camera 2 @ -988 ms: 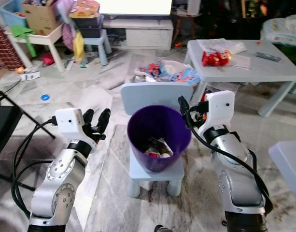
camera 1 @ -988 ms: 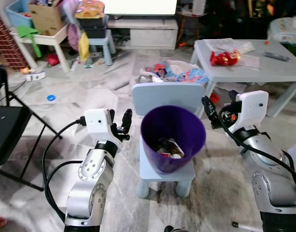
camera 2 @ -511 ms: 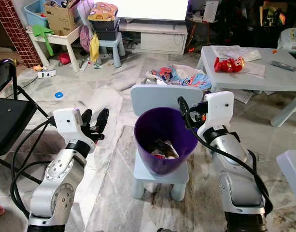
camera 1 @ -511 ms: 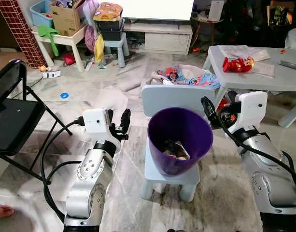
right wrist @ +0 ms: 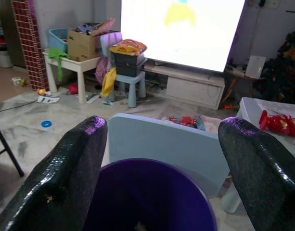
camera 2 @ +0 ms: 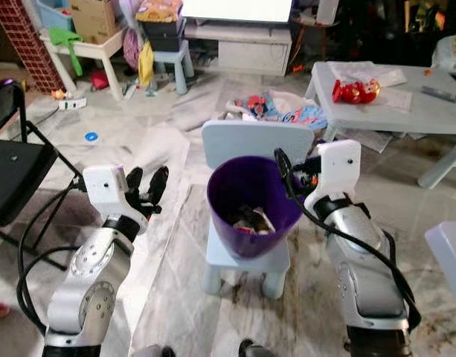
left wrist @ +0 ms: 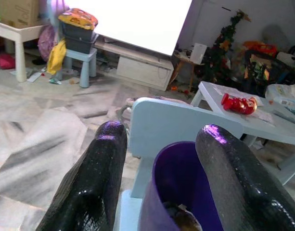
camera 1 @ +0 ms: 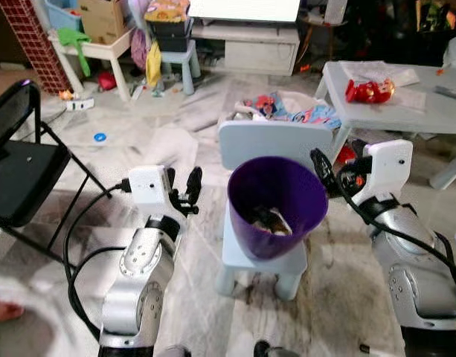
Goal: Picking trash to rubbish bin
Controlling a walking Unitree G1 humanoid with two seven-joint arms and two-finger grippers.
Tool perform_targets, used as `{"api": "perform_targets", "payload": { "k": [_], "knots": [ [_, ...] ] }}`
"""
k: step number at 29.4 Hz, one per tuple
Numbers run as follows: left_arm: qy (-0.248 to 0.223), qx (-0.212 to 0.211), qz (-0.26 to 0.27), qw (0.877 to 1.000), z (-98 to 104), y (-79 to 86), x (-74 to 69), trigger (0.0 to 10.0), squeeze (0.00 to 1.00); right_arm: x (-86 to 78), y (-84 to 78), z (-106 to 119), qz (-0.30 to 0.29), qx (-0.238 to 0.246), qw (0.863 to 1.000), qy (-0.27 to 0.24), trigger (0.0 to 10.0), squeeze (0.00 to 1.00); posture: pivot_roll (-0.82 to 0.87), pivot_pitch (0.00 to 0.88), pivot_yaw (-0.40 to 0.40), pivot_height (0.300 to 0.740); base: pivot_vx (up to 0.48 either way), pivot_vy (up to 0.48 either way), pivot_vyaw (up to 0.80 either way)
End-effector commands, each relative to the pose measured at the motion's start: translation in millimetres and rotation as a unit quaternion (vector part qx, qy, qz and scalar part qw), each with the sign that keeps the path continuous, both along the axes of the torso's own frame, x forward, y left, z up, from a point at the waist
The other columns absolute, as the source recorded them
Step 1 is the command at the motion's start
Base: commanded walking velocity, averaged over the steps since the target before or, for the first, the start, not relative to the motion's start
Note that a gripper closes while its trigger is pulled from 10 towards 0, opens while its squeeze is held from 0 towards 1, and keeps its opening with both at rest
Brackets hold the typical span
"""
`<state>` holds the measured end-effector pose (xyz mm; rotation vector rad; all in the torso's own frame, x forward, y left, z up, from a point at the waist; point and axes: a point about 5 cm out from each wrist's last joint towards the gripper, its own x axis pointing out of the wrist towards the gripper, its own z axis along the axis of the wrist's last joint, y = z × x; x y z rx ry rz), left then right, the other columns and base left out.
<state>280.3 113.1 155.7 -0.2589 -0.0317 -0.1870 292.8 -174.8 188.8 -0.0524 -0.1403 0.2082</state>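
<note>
Standing between pickups, left gripper (camera 1: 189, 195) and right gripper (right wrist: 161, 163) spread and empty beside purple bin (camera 1: 276, 202) seemingly holding trash; next, locate another piece.

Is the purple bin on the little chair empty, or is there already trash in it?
Not empty: the purple bin holds crumpled trash at its bottom, well below the rim.
</note>
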Motion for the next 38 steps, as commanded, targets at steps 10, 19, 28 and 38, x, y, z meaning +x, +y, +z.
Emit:
{"api": "perform_targets", "payload": {
  "k": [10,19,28,38],
  "knots": [
    [0.005,-0.013,-0.001,1.0,-1.5,-3.3,0.3,10.0,0.0,-0.8,-0.6,2.6,0.0,-0.004,1.0,-0.005,10.0,0.0,-0.03,0.092,-0.019,0.74,-0.283,0.0,0.0],
    [0.005,-0.012,-0.002,1.0,-1.6,-3.4,0.9,10.0,0.0,-0.3,-0.9,2.6,-0.001,-0.004,1.0,-0.006,10.0,0.0,-0.03,0.091,-0.018,0.74,-0.282,0.0,0.0],
    [0.005,-0.012,-0.003,1.0,-2.0,-4.0,1.1,10.0,0.0,0.0,-1.2,2.5,0.0,-0.005,1.0,-0.006,10.0,0.0,-0.03,0.088,-0.018,0.74,-0.281,0.0,0.0],
    [0.004,-0.01,-0.003,1.0,-2.0,-3.8,1.6,10.0,0.0,1.0,-1.0,2.7,0.002,-0.006,1.0,-0.007,10.0,0.0,-0.02,0.082,-0.02,0.74,-0.283,0.0,0.0]
  ]
}}
